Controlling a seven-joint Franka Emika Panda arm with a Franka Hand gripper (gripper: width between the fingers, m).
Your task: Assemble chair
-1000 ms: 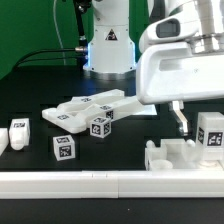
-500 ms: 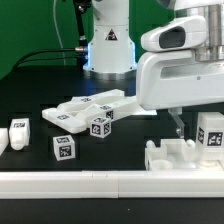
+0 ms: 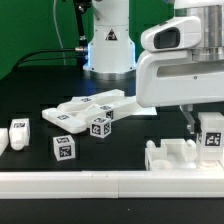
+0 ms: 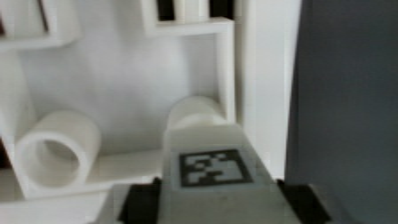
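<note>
The chair lies in loose white pieces on the black table. At the exterior view's right, my gripper (image 3: 204, 126) has come down over an upright tagged block (image 3: 212, 135). One finger (image 3: 188, 121) shows beside it; the other is hidden behind it. In the wrist view the same tagged block (image 4: 214, 160) fills the gap of the gripper (image 4: 217, 205), and both dark fingers (image 4: 143, 202) press against its sides. Flat slabs (image 3: 85, 108) lie mid-table with a tagged block (image 3: 100, 126) on their edge. Another tagged block (image 3: 64, 149) stands in front, and a small piece (image 3: 19, 133) sits far left.
A white notched bracket (image 3: 176, 156) lies just left of the held block; the wrist view shows its slotted white body (image 4: 107, 60) beneath the jaws. A long white border rail (image 3: 90, 182) runs along the front. The robot base (image 3: 108, 45) stands behind.
My gripper has turned in place over the upright tagged block, and its jaws have closed in from wide open to the block's sides.
</note>
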